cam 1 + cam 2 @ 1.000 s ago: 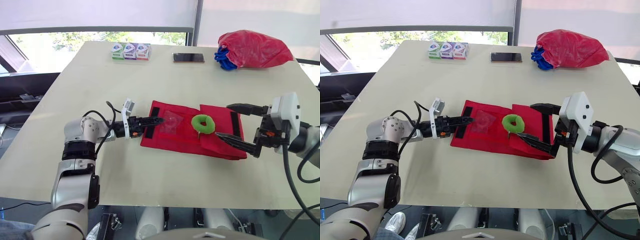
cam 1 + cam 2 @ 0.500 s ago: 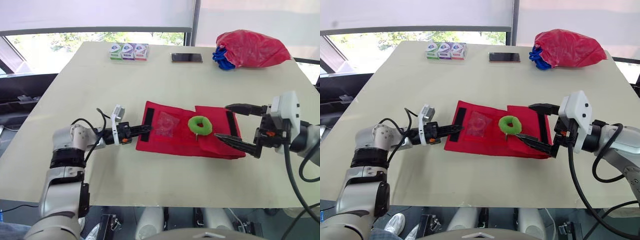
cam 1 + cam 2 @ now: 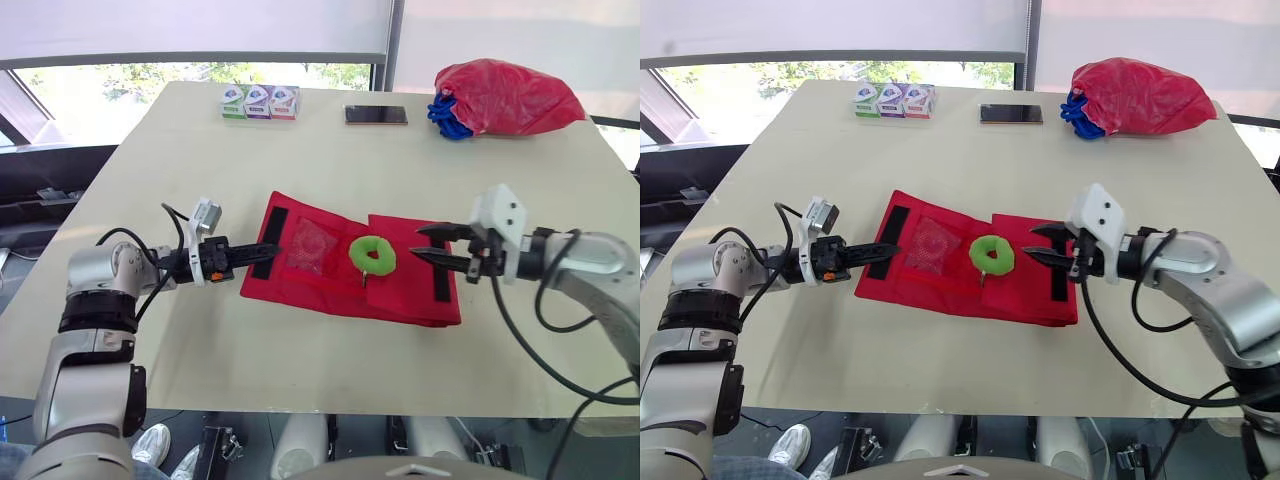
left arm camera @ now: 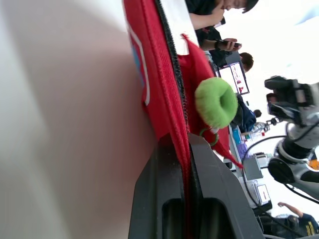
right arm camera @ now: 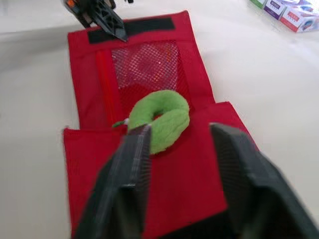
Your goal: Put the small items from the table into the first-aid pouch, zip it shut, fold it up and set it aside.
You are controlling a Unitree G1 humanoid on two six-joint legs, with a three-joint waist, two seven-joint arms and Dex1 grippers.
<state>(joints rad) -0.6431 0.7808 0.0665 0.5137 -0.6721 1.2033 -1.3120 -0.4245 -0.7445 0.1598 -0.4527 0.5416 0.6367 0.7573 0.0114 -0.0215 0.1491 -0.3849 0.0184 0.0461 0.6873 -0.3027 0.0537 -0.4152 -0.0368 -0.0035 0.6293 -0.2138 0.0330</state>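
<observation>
The red first-aid pouch (image 3: 300, 285) lies unfolded on the table, its right flap folded over. A green ring (image 3: 372, 256) rests on its middle, and a clear packet sits behind the mesh pocket (image 3: 310, 245). My left gripper (image 3: 258, 248) is shut on the pouch's left edge by the black strip; in the left wrist view the red edge is pinched between the fingers (image 4: 164, 169). My right gripper (image 3: 422, 244) hovers over the right flap, just right of the ring, its fingers (image 5: 134, 159) a small way apart with nothing pinched.
Three small boxes (image 3: 259, 102), a phone (image 3: 376, 115) and a red bag (image 3: 505, 98) with blue cord (image 3: 445, 115) lie along the table's far side. Bare tabletop surrounds the pouch. People stand in the background of the left wrist view.
My left gripper shut on the pouch's edge and dragged the pouch to the left. My right gripper moved left over the flap and its fingers narrowed.
</observation>
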